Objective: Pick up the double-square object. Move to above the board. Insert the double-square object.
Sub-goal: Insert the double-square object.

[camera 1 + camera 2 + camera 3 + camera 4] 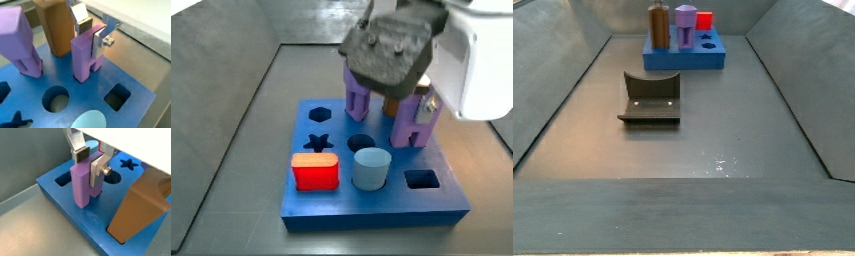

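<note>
So, status | my gripper (91,31) is clamped on the double-square object (85,57), silver fingers (81,151) pinching its top | post stands upright with its foot in the board (67,208) | board sits at the far end of the floor (714,140), beyond the fixture (652,99)

In a side view the gripper (409,95) is mostly hidden behind the big dark wrist, which also covers the top of the double-square object (409,125). In another side view the board (684,54) is far away and small, but some of its holes can be made out. In a wrist view the brown block (138,210) is cut off by the edge.
</note>
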